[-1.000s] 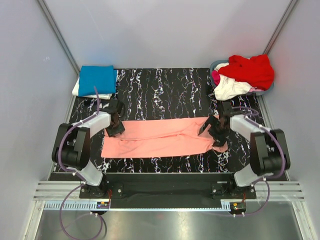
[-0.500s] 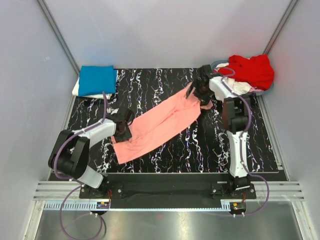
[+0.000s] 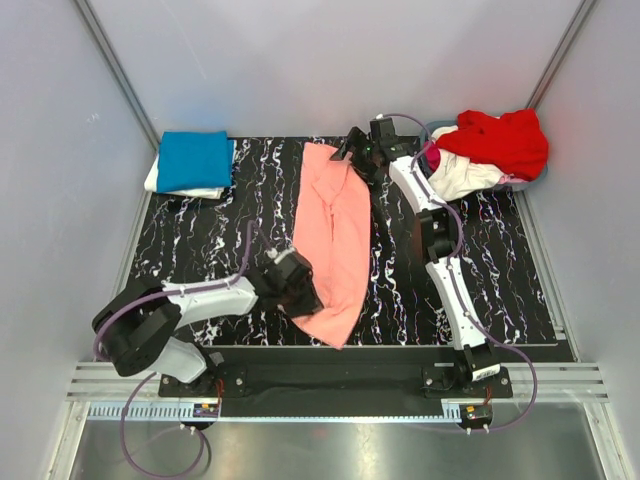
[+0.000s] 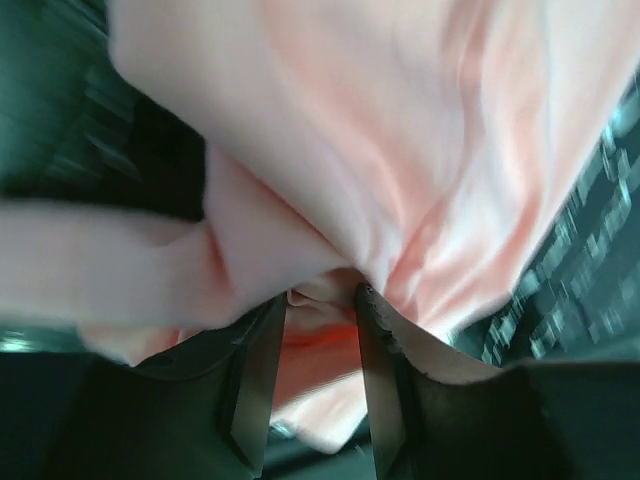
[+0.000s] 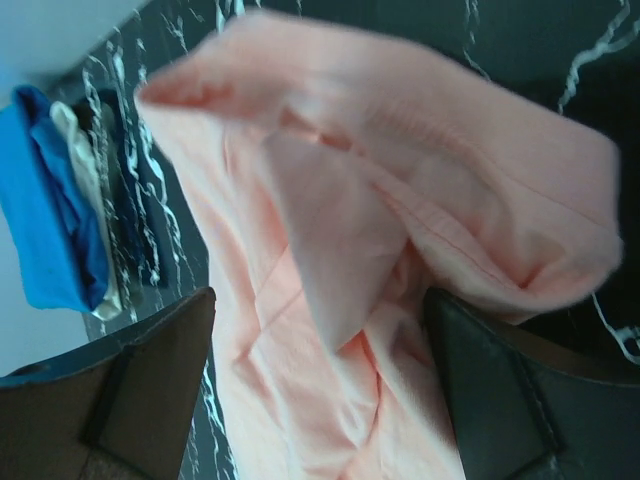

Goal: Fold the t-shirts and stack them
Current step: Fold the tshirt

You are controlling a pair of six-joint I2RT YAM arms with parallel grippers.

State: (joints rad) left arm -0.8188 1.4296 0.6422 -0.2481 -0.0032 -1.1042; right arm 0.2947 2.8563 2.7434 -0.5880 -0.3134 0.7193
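The salmon-pink t-shirt [image 3: 335, 225] lies in a long folded strip on the black marbled table [image 3: 200, 240], running from the far middle to the near edge. My left gripper [image 3: 300, 290] is part open on its near end; in the left wrist view the cloth [image 4: 400, 150] bunches between the fingers, with the gripper [image 4: 320, 297] part open around it. My right gripper [image 3: 355, 150] is at the shirt's far end. In the right wrist view its jaws stand wide apart over the cloth [image 5: 330, 250], the gripper [image 5: 320, 300] open.
A folded bright blue shirt [image 3: 195, 160] lies on a white one [image 3: 155, 182] at the far left corner, also in the right wrist view [image 5: 50, 210]. A basket [image 3: 530, 183] at the far right holds red [image 3: 500, 140], white [image 3: 465, 178] and magenta [image 3: 432, 155] shirts.
The shirt has swung from lying crosswise to lying lengthwise. My right gripper carried its end to the far middle and opened; my left gripper drew its end to the near middle.
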